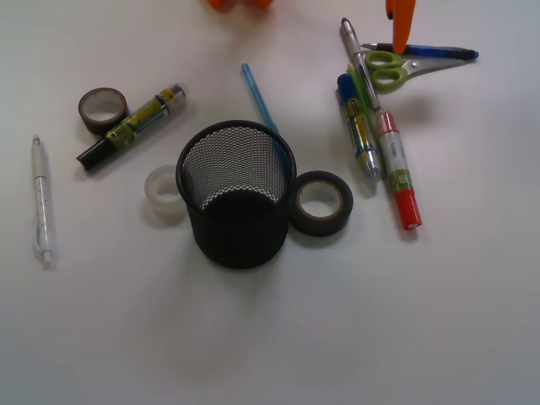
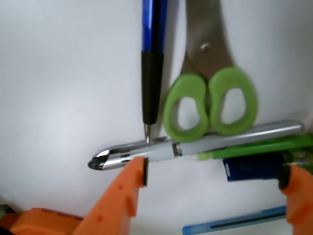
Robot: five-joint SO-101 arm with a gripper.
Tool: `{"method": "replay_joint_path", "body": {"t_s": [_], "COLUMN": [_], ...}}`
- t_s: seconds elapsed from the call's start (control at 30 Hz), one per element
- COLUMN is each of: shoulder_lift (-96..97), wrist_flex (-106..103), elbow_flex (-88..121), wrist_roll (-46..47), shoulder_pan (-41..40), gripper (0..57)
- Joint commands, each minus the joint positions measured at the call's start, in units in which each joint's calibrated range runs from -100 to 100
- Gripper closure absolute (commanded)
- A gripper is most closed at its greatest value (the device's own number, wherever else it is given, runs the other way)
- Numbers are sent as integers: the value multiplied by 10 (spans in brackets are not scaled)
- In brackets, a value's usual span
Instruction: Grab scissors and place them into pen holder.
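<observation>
Scissors [image 1: 390,69]: upper right of the front view, lying flat on the surface [image 1: 270,337], green loops toward the frame's left, blades pointing right. In the wrist view they fill the upper middle [image 2: 210,105].
Holder [image 1: 237,194]: upright at the frame's centre, well apart from the scissors, nothing visible inside.
Pincer [image 2: 212,178]: spread wide and grasping nothing; orange tips low in the wrist view, one left of the loops, one at the right edge. In the front view only an orange finger shows, at the top edge just above the scissors.
Clutter: a silver pen [image 2: 195,147] lies across the foot of the loops, touching them; a blue pen [image 2: 152,63] runs beside the blades; a green marker [image 2: 264,147] and a blue cap [image 2: 252,167] sit between the tips.
Risk, wrong catch: I'd say closing from here would pinch the silver pen or the marker before the loops, since those lie nearest the tips.
Risk, drag: pens touching the scissors may ride up with them or get shoved aside.
Risk, slip: the thin flat handles could twist if gripped off-centre.
Risk, drop-off: a tape roll [image 1: 321,202] touches the holder's right side; a low approach might knock it.
</observation>
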Motion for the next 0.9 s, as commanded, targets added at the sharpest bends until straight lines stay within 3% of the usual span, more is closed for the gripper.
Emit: {"method": "replay_joint_path", "body": {"t_s": [0.0,0.13,0.57,0.87], "shoulder_lift": [35,63,74,75], "wrist_flex": [-2,-2,38,-30], "elbow_flex": [-14,-15,-128,-41], "wrist_roll": [2,2,48,41], "shoulder_pan": [-15,-19,5,16], "gripper": [302,367,369,369]}}
